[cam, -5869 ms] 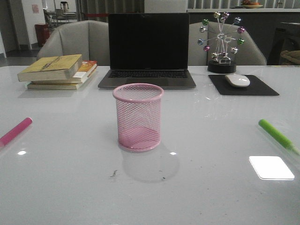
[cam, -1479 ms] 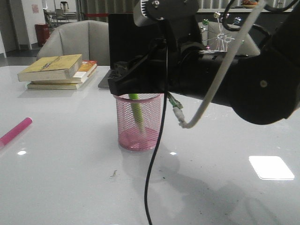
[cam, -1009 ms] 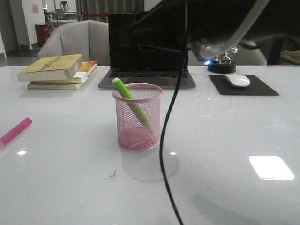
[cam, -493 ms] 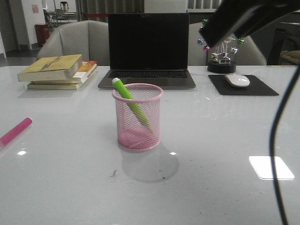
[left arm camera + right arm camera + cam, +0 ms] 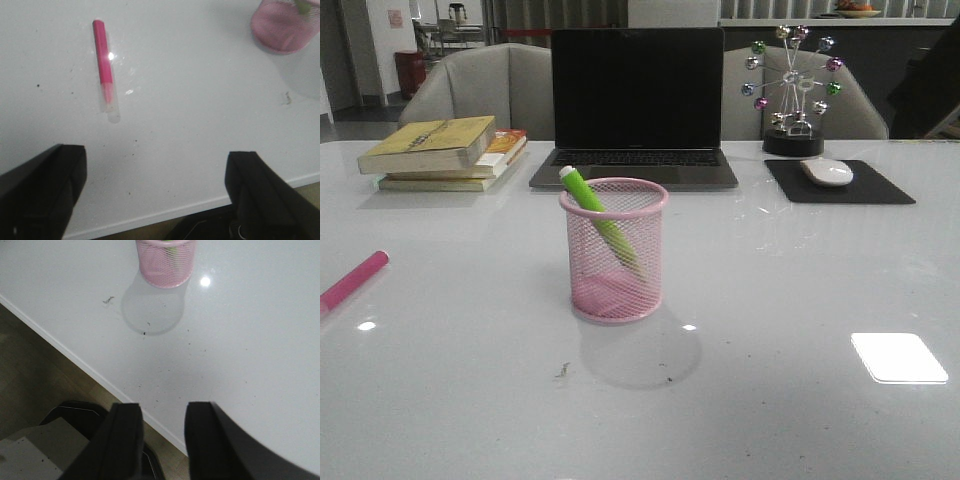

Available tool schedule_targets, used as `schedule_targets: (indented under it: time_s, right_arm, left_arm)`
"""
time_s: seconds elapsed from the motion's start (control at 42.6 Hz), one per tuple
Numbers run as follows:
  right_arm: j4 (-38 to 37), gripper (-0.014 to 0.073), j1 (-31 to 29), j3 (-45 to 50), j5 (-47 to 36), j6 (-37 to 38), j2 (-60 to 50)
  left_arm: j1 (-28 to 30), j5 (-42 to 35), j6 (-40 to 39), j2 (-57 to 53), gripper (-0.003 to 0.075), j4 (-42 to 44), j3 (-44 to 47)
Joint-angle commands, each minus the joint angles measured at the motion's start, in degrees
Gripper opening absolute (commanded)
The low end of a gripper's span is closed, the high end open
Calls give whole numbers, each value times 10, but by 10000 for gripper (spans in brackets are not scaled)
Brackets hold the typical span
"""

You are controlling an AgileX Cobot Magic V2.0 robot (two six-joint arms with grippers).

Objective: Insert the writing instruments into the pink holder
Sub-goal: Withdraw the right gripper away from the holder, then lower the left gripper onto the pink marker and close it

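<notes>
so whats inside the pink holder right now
One lime green marker leans inside the pink holder, whitish end above the rim. Its lower tip is blurred behind the mesh.

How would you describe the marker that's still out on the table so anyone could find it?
Start at the pink mesh cup in front of the laptop. Look far toward the table's left edge: the magenta marker lies flat there, alone. The green marker stands inside the cup.

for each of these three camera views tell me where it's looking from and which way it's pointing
Front view: behind the table, facing forward at the pink holder and laptop; right pincer shows at the right edge.
Left wrist view: above the table, looking down at the pink marker; left pincer open.
Right wrist view: over the table edge; right pincer open.
All three share the holder.
</notes>
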Motion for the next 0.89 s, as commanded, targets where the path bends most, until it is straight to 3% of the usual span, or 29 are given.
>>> schedule_targets:
  time_s: [0.0, 0.258, 0.423, 0.681, 0.869]
  right_arm:
    - [-5, 339, -4, -21, -35, 4, -10]
    - [-5, 339, -4, -21, -34, 4, -10]
    - [-5, 339, -4, -21, -34, 4, -10]
    - [-5, 339, -4, -21, -33, 4, -10]
    - [-5, 339, -4, -21, -33, 4, -10]
  left_arm:
    - [-5, -1, -54, 42, 652, 42, -47]
    - [-3, 3, -59, 184, 651, 66, -143]
    - [34, 3, -59, 278, 642, 38, -206]
    - [93, 3, -48, 424, 559, 9, -300]
    - [98, 9, -35, 501, 468, 8, -352]
